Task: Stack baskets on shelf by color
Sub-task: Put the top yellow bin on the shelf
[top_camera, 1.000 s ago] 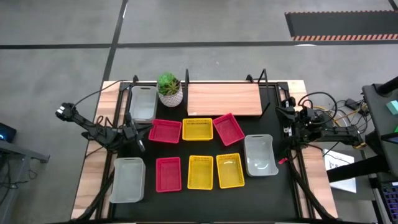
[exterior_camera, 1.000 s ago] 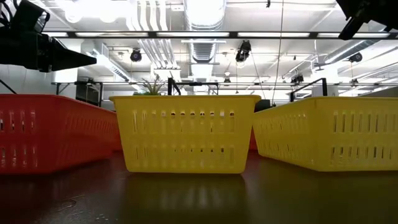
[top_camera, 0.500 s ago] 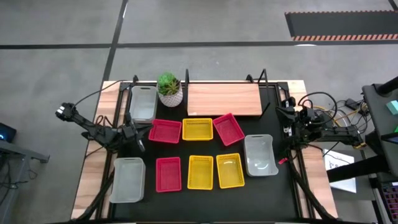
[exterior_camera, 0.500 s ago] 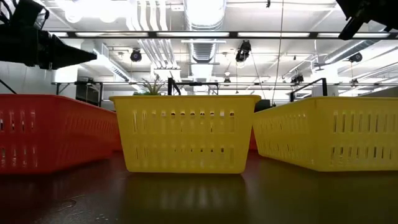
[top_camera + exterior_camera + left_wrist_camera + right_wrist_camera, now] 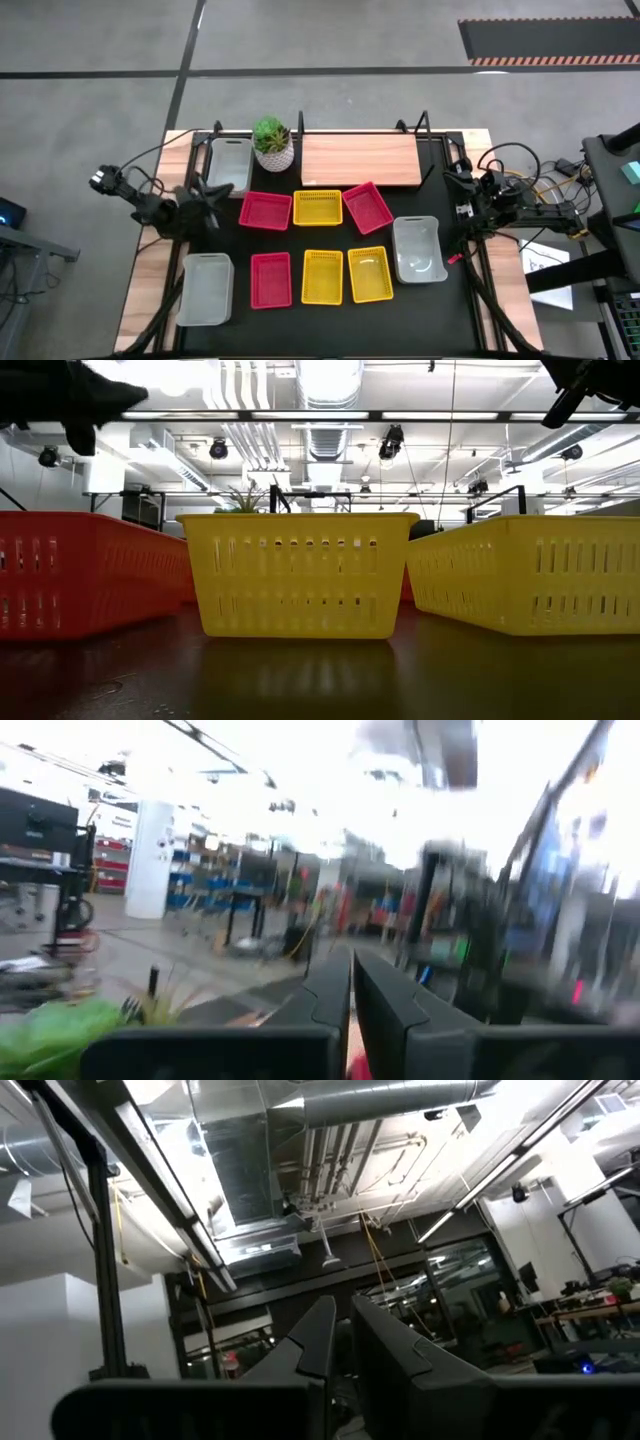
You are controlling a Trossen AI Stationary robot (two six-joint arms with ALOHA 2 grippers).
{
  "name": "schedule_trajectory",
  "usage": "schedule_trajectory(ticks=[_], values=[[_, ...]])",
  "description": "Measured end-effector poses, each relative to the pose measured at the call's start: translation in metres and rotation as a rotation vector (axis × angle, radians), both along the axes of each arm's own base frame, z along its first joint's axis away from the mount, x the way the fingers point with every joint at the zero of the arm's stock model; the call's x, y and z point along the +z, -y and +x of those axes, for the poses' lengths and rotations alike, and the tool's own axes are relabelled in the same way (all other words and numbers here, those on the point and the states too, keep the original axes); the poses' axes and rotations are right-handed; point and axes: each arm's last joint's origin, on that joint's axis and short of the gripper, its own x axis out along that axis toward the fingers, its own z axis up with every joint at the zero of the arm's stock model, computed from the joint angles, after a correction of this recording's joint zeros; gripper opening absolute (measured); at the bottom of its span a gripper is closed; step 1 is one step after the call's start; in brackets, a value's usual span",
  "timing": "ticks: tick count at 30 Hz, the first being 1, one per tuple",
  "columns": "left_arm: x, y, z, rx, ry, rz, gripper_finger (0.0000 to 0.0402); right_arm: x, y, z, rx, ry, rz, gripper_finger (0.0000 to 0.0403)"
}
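**Light, springy baskets laid out in two rows, shelf bare, both arms off to the sides**

Nearest the front edge of the table lies a row of four baskets: a grey-white basket [image 5: 205, 288] at the left, then a red basket [image 5: 271, 278], a yellow basket [image 5: 322, 276] and a second yellow one [image 5: 370, 273]. Another grey-white basket [image 5: 417, 248] sits just right of that row. Behind them come a red basket [image 5: 266, 210], a yellow basket [image 5: 318, 207] and a tilted red basket [image 5: 367, 207]. Farthest back, a grey-white basket [image 5: 230, 165] lies beside a potted plant [image 5: 272, 143], and the wooden shelf [image 5: 361, 160] stands with nothing on it, so no stacking is done yet.

The left gripper [image 5: 212, 193] hangs above the table's left side near the rear red basket, its fingers [image 5: 335, 1000] pressed together and holding nothing. The right gripper [image 5: 462, 187] waits at the right edge, fingers [image 5: 322, 1335] likewise closed and empty.

These baskets look like thin moulded plastic: probably very light, a little flexible at the slotted walls [image 5: 297, 598], and smooth enough to slide on the black tabletop [image 5: 440, 300] when nudged. My judgement is that the best hold is a pinch over one rim, one finger inside and one outside, on a short wall so the basket hangs level. Same-coloured ones should nest readily.

No brand, label or legible writing shows on any basket or on the shelf
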Motion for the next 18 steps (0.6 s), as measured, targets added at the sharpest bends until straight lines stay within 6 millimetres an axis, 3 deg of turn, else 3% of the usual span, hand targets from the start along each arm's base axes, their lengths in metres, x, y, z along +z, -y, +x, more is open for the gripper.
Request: schedule_trajectory(ticks=[5,8,15,18], values=[[0.016,-0.007,-0.012,-0.006,0.222,-0.119,0.0002,0.0,0.0,0.0,0.003,0.002,0.004,0.0029],[0.021,-0.009,-0.016,0.011,0.257,-0.085,0.0002,-0.001,-0.001,0.001,0.052,-0.002,0.04,0.0029],[0.032,0.001,-0.022,-0.204,0.44,0.423,0.0002,-0.001,0.0,0.017,-0.024,-0.056,-0.038,0.0029],[0.034,0.004,-0.023,-0.215,0.468,0.552,0.0002,0.004,0.0,0.027,-0.058,-0.051,-0.083,0.0029]])
